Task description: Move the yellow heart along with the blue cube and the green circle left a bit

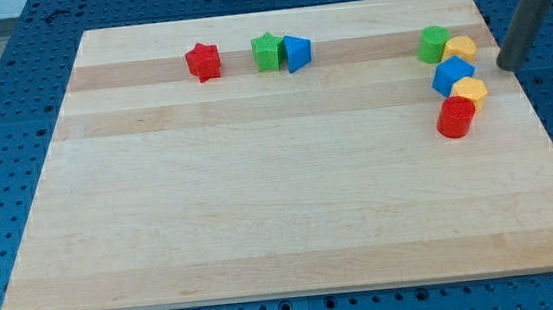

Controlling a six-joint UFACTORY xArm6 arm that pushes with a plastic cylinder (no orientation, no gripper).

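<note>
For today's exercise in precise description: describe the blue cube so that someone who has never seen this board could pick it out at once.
Start at the wooden board and go to the cluster near its right edge. The blue cube sits mid-cluster, below the green circle and above the red block. It is the cluster's only blue piece; the other blue block lies far left, beside a green star.

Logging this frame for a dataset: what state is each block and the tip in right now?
my tip: right of cluster, touching nothing
green circle: touches yellow heart
blue cube: between both yellow blocks
yellow block: against red block
red star: alone
green star: touches blue triangle
</note>
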